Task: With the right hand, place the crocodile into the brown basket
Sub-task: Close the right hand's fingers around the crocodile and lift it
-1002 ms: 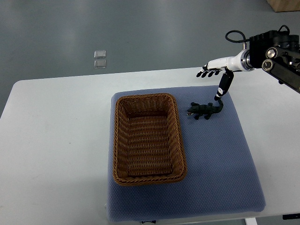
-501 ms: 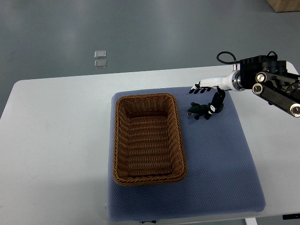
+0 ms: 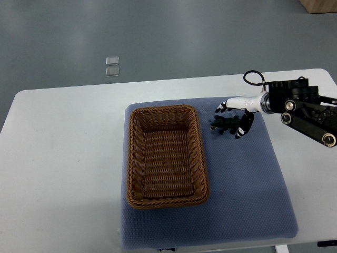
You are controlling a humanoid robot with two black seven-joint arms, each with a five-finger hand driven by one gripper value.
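the right hand [image 3: 236, 112] is down over the crocodile [image 3: 221, 125]. i cannot tell if it is holding the toy or just touching it. the little dark crocodile lies on the blue mat [image 3: 247, 184], just beside the right side of the brown basket [image 3: 130, 158]. the mat sits on a white table [image 3: 63, 174].

The right arm reaches in — right hand [image 3: 235, 105] low; fingers [image 3: 220, 109] spread apart.
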